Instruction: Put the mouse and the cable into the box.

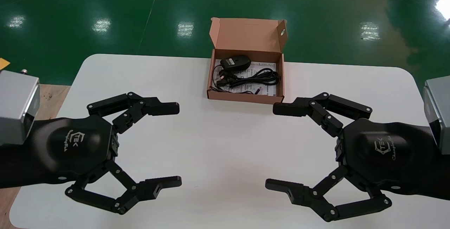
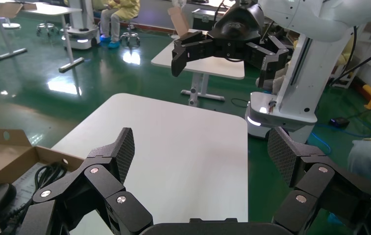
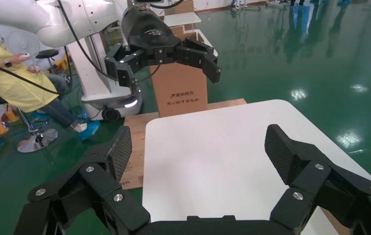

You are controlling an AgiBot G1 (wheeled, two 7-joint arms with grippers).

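**Both items in the box, both grippers empty**

On the left, the left gripper hung low over the near part of the white surface, jaws spread wide, with nothing between them. It was well short of the box and touched nothing I could see.

In the middle, at the far edge of the surface, sat the cardboard box with its lid flap standing up at the back. The black mouse lay inside, in the far-left corner. The black cable was bundled loosely just beside it, spread toward the right wall, on top of a printed leaflet. Neither item reached over the rim, as far as I could tell.

On the right, the right gripper mirrored the other: wide open, empty, and hovering near the box's front-right corner without touching it.

To my eye the job looked finished, since nothing that belonged in the box was left lying loose on the surface. The lid was open, but the task didn't ask for closing it.
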